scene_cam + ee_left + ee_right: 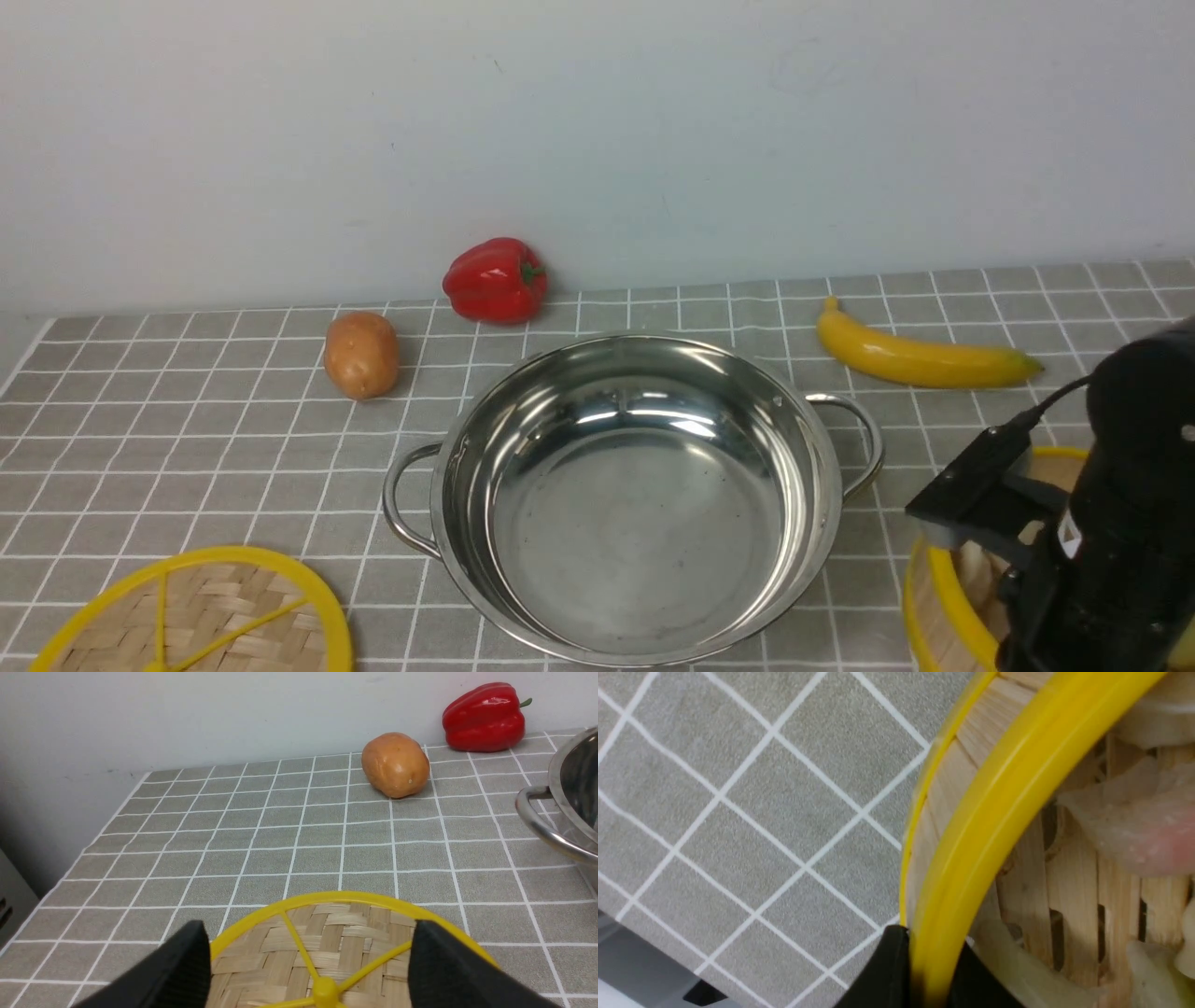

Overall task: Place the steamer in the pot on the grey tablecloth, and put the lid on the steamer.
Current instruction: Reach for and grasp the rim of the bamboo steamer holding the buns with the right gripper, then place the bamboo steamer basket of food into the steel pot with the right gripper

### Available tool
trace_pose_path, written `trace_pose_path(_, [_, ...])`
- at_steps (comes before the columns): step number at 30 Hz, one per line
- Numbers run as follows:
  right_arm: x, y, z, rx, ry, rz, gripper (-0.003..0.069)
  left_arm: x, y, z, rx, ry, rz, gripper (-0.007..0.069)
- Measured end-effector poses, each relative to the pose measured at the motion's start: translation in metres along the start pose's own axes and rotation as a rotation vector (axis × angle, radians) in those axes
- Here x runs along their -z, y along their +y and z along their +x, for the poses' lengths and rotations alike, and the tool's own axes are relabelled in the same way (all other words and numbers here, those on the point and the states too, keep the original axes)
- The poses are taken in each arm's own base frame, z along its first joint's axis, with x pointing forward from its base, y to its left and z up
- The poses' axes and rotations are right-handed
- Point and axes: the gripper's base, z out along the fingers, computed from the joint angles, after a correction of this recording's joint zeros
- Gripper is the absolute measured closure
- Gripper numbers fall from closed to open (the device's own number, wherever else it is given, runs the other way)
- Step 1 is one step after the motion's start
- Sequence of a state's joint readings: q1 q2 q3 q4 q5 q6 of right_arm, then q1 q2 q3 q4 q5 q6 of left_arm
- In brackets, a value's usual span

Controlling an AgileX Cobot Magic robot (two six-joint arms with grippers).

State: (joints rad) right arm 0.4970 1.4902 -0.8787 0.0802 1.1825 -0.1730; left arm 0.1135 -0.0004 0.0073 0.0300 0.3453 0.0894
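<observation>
Holding: your right end effector (924, 980) is clamped on the yellow rim of the steamer (1008, 802), one finger outside the wall and one inside. It is a thin pinch at a single spot.
Steamer position: it sits to the right of the pot (794, 485), on the grey tablecloth (187, 448) near the front of the counter. You cannot tell whether its base has left the cloth.
Steamer load: pale dumpling-like pieces (1125, 826) lie loose on the slatted floor.
Left side: your left end effector (308, 927) is spread wide and holds nothing. It hangs over the lid (201, 616), which lies flat on the cloth to the left of the pot.
Pot: upright and empty, mid-cloth.
Risk, tilt: with a one-sided pinch, the far side will likely droop on lifting, and the food could slide or spill.
Risk, slip: the rim is smooth and the contact narrow, so it may twist out of the fingers mid-carry.
Risk, snag: the pot's right handle (859, 439) stands between the steamer and the bowl. A low carry would clip it and shove the pot.
Risk, seating: a tilted basket may catch its edge on the pot rim and hang up there.
Risk, crowding: keep your left arm back until the steamer is seated, or the two arms will meet over the pot.
Bystanders: the banana (920, 359), potato (361, 355) and red pepper (495, 280) lie behind the pot, likely clear of the path.
</observation>
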Motion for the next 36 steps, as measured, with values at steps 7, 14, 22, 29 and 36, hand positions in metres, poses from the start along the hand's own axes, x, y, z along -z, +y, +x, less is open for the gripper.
trace_pose_path(7, [0.017,-0.005,0.012,0.004,-0.013,0.084,0.0591,0.0,0.0,0.0,0.0,0.0,0.0,0.0099])
trace_pose_path(14, [0.036,-0.011,0.008,0.016,-0.066,0.164,0.0591,0.0,0.0,0.0,0.0,0.0,0.0,0.0099])
trace_pose_path(22, [0.081,-0.012,-0.015,0.037,-0.239,0.193,0.0591,0.0,0.0,0.0,0.0,0.0,0.0,0.0099])
trace_pose_path(29, [0.099,-0.01,-0.021,0.067,-0.292,0.185,0.0591,0.0,0.0,0.0,0.0,0.0,0.0,0.0099])
trace_pose_path(36, [0.117,-0.002,-0.037,0.122,-0.36,0.109,0.0591,0.0,0.0,0.0,0.0,0.0,0.0,0.0099])
